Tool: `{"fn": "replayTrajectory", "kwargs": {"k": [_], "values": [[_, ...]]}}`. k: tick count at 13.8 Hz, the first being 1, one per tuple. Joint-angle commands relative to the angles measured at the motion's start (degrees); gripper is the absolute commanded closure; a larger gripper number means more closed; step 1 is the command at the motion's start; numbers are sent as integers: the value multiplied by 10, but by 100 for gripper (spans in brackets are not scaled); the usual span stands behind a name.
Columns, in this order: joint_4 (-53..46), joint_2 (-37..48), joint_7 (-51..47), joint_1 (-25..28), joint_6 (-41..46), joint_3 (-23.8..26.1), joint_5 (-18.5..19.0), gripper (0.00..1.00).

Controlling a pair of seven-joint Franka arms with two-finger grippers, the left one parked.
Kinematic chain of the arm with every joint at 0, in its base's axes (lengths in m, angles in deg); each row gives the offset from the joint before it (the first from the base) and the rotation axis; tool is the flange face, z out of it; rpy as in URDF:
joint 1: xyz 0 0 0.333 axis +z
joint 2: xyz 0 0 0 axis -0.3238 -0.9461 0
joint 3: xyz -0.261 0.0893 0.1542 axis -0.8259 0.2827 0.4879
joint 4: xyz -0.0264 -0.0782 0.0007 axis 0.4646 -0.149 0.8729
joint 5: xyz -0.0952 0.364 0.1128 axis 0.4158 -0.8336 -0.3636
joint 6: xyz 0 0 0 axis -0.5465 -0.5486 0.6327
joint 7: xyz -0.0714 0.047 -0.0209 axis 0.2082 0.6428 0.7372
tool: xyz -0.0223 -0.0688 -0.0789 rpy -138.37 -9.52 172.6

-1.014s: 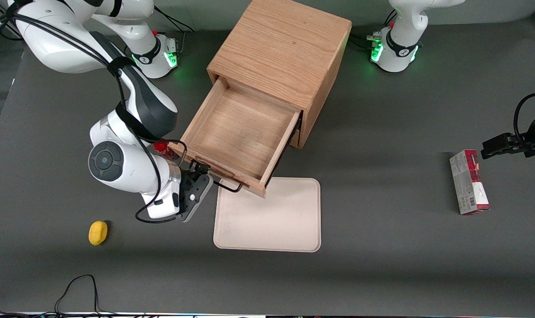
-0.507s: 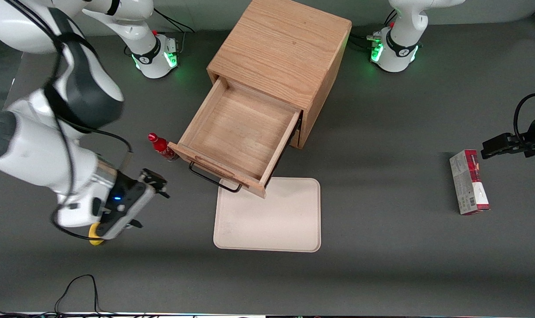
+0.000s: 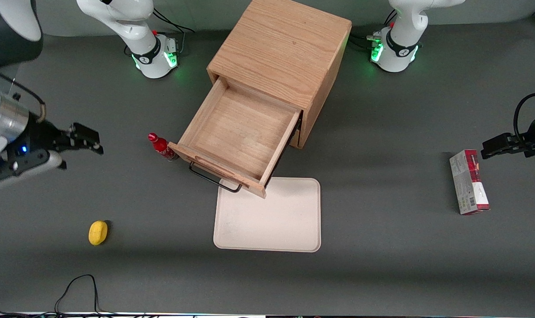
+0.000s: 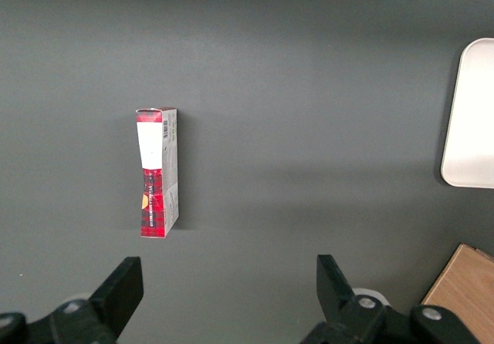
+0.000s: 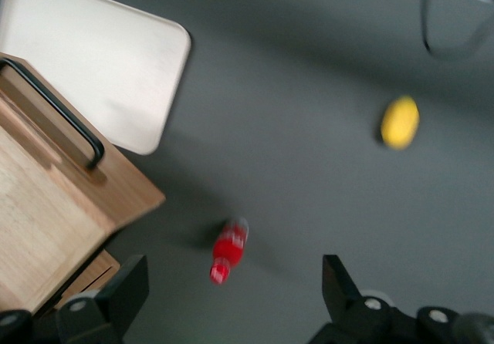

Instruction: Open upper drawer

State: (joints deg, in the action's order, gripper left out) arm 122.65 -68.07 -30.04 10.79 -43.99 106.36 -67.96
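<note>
Plainly, the upper drawer (image 3: 243, 132) stands pulled far out of the wooden cabinet (image 3: 280, 48), showing bare wood inside, its black handle (image 3: 214, 179) overhanging the cream tray (image 3: 271, 221). The dark counter (image 3: 382, 265) also carries a red bottle (image 3: 160, 147) just beside the drawer front, a yellow lemon (image 3: 98, 232) and a red carton (image 3: 468, 182). The end effector (image 3: 84, 141) hovers spread apart at the working arm's end, well apart from the drawer.
</note>
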Motion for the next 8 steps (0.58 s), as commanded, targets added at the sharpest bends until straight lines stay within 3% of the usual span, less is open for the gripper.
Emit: {"fn": "replayTrajectory", "kwargs": {"k": [1, 3, 8], "values": [[203, 173, -36, 5, -34, -49, -35, 0], [257, 228, -35, 5, -37, -67, -43, 0], [232, 212, -35, -1, -32, -66, -41, 0]]}}
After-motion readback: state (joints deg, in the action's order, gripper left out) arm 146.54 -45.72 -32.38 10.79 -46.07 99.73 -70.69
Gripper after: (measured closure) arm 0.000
